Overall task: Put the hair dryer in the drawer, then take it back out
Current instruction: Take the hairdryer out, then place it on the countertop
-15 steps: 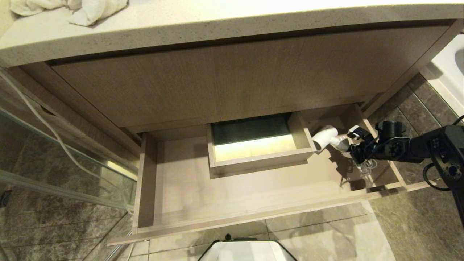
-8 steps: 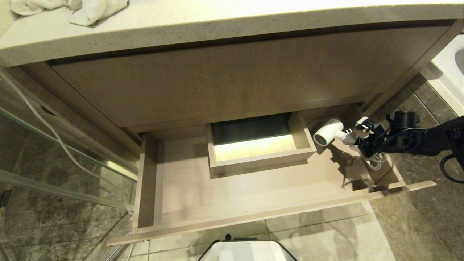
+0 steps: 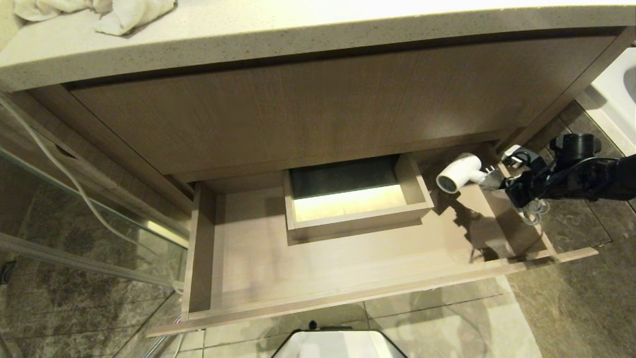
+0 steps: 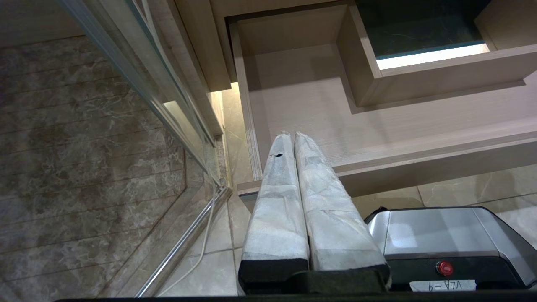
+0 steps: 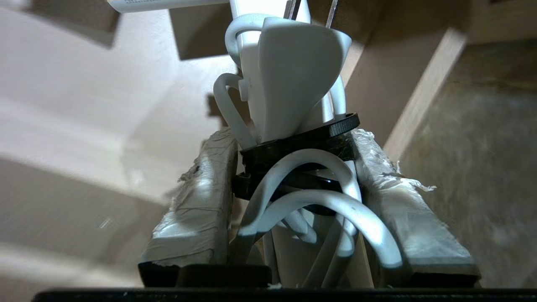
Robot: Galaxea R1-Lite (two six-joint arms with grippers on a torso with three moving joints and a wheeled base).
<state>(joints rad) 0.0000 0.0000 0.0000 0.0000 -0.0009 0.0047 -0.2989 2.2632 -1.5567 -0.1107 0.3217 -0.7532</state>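
Clamping the small white hair dryer (image 3: pixel 459 175) by its handle, the right gripper (image 3: pixel 502 180) jaws hold it at the frame's right, above the light-brown wooden drawer (image 3: pixel 318 258).

A pale speckled stone worktop (image 3: pixel 308 30) ran across the top of the vanity. Crumpled white towels (image 3: pixel 99 12) lay at its far left corner. Below its front edge hung a tall wood-grain panel (image 3: pixel 298 109). The floor (image 3: pixel 571 308) was laid in dark brown marbled tiles, with lighter beige tiles (image 3: pixel 447 318) directly before the vanity. A glass partition with a metal rail (image 3: pixel 89 248) stood at the left, a white cable (image 3: pixel 54 164) trailing along it. A white fixture (image 3: pixel 618 99) showed at the right edge. Warm light glowed beneath the vanity.
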